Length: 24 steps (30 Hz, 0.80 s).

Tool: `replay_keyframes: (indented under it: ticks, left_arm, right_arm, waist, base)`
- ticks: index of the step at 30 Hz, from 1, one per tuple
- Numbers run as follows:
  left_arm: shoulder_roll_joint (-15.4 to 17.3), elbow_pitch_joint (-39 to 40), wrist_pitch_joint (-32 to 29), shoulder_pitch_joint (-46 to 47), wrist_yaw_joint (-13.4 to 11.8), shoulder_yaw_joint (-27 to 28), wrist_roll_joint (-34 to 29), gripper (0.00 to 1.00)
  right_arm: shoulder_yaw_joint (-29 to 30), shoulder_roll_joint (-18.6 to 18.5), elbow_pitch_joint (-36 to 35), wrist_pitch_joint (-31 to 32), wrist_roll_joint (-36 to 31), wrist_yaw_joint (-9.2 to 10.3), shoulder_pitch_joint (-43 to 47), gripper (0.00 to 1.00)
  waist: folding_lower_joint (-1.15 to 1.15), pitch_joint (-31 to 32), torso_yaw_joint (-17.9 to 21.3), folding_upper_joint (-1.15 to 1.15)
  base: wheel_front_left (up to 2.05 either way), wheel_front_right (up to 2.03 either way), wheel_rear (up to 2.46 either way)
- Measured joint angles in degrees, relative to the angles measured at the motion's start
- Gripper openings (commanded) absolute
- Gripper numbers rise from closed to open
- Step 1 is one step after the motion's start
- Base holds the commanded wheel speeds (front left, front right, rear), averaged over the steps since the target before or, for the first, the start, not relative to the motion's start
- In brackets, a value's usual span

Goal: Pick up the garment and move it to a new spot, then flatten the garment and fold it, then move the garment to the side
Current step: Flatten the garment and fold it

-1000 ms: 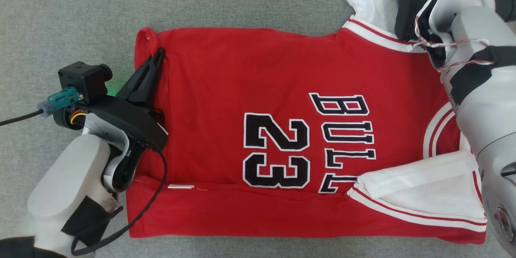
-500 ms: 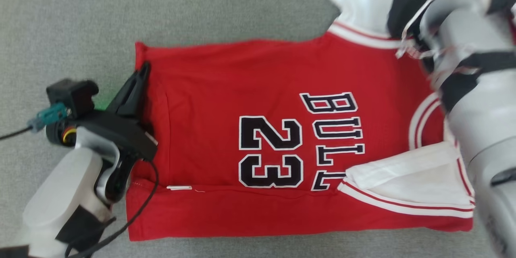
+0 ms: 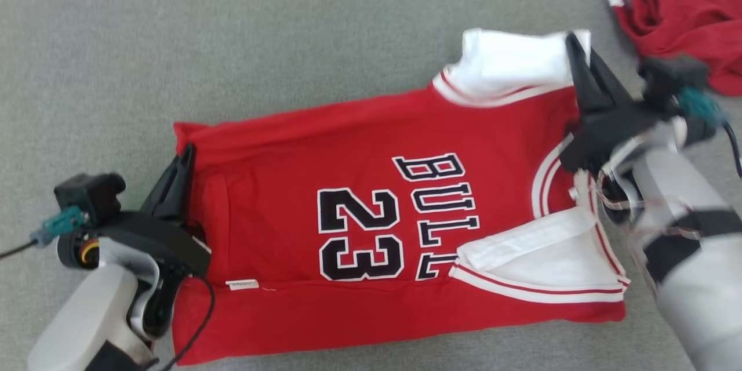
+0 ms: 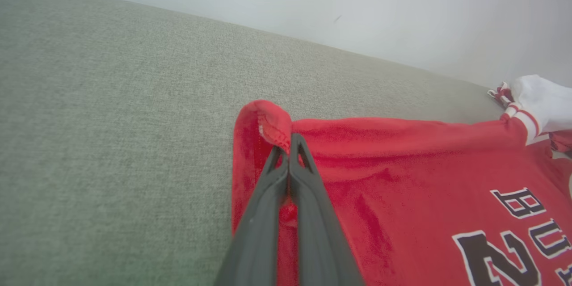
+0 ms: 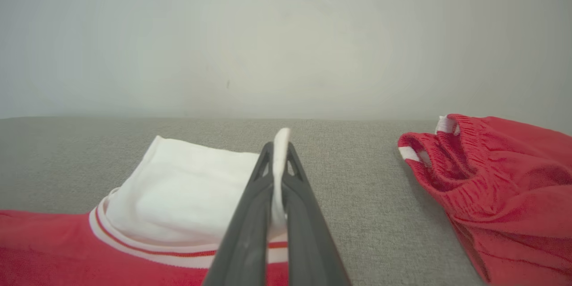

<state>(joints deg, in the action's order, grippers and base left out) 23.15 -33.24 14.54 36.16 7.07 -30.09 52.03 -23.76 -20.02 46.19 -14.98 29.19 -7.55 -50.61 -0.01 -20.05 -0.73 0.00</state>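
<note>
The garment (image 3: 348, 197) is a red jersey with white sleeves and black "BULLS 23" lettering, lying partly folded on the grey surface. My left gripper (image 3: 186, 153) is shut on its red hem corner (image 4: 268, 120) at the left end. In the left wrist view the left gripper (image 4: 290, 140) pinches the rolled hem. My right gripper (image 3: 571, 40) is shut on the edge of the far white sleeve (image 3: 510, 61). In the right wrist view the right gripper (image 5: 278, 145) has a thin strip of white cloth between its fingers (image 5: 250, 214).
A second red garment (image 3: 684, 6), crumpled with white trim, lies at the far right; it is also in the right wrist view (image 5: 496, 178). The grey fabric surface (image 3: 232, 40) spreads wide behind and to the left. A pale wall (image 5: 268, 31) rises at its far edge.
The head camera has shifted, bringing the second red garment into view. My right gripper closed on the far white sleeve. The jersey now lies slanted, its far edge pulled.
</note>
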Motion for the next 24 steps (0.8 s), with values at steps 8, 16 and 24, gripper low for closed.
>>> replay_keyframes:
  ticks: [8,16,24]
  left_arm:
    - [-2.03,1.37,0.35,-5.28,-0.26,3.77,-0.73,0.0]
    - [-5.98,6.9,0.44,-13.63,-0.59,11.95,-4.68,0.0]
    - [-11.76,11.35,0.49,-24.35,-0.51,16.64,-9.59,0.0]
  right_arm:
    - [3.09,-2.14,-14.13,-0.02,6.05,0.0,16.95,0.0]
    - [7.78,-2.14,-20.67,-0.01,8.23,0.0,29.32,0.0]
    - [11.21,-1.08,-22.05,-0.02,7.64,0.0,36.48,0.0]
  waist:
    - [0.0,3.92,1.01,0.0]
    - [-0.01,6.55,0.69,-0.01]
    - [0.0,7.84,0.0,0.0]
  base:
    - [0.0,0.0,0.0]
    - [0.0,0.0,0.0]
    - [0.0,0.0,0.0]
